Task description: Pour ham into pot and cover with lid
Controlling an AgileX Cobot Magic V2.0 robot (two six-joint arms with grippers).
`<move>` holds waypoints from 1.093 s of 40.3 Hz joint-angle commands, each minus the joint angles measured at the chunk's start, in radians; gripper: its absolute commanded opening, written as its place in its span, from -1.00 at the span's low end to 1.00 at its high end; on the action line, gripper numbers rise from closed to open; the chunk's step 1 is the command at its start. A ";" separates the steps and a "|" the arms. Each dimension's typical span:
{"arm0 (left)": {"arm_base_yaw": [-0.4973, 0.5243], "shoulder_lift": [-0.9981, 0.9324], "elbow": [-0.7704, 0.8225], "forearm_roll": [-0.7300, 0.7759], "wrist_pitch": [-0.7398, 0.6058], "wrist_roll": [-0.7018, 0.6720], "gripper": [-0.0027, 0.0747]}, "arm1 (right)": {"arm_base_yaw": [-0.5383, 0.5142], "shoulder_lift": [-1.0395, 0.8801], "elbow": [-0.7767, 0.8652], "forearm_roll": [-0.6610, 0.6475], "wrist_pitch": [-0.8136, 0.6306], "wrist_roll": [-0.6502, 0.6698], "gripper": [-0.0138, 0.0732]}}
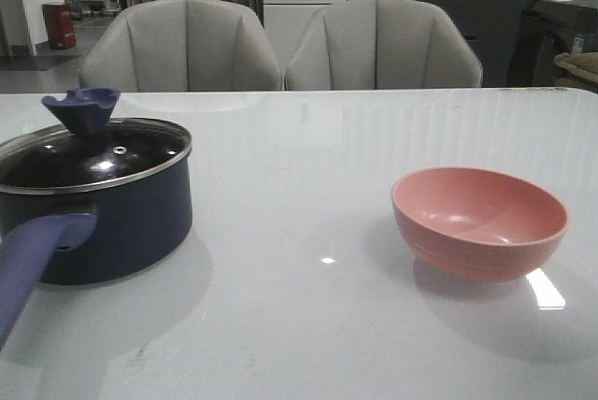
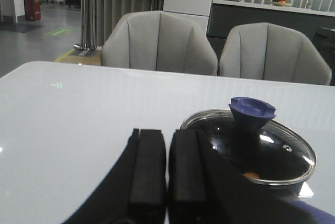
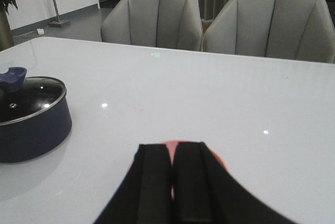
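The navy pot (image 1: 112,222) stands at the front left of the table, its long handle (image 1: 33,264) towards me. The glass lid (image 1: 89,152) with its blue knob (image 1: 82,108) sits on the pot. It also shows in the left wrist view (image 2: 261,148) and the right wrist view (image 3: 29,92). A small orange bit of ham (image 2: 251,174) shows through the glass. The pink bowl (image 1: 479,222) stands at the right and looks empty. My left gripper (image 2: 167,135) is shut and empty beside the pot. My right gripper (image 3: 171,149) is shut and empty above the bowl (image 3: 217,157).
Two grey chairs (image 1: 280,45) stand behind the table's far edge. A white table (image 1: 299,325) carries the pot and the bowl.
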 commanded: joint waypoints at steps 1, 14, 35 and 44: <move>0.001 -0.025 0.014 0.024 -0.125 -0.017 -0.64 | 0.000 0.005 -0.028 0.003 -0.068 -0.004 -0.32; 0.001 -0.022 0.032 0.032 -0.122 -0.017 -0.64 | 0.000 0.005 -0.028 0.003 -0.068 -0.004 -0.32; 0.001 -0.022 0.032 0.032 -0.122 -0.017 -0.64 | 0.000 0.005 -0.028 0.003 -0.068 -0.004 -0.32; 0.001 -0.022 0.032 0.032 -0.122 -0.017 -0.64 | 0.000 0.005 -0.028 0.003 -0.068 -0.004 -0.32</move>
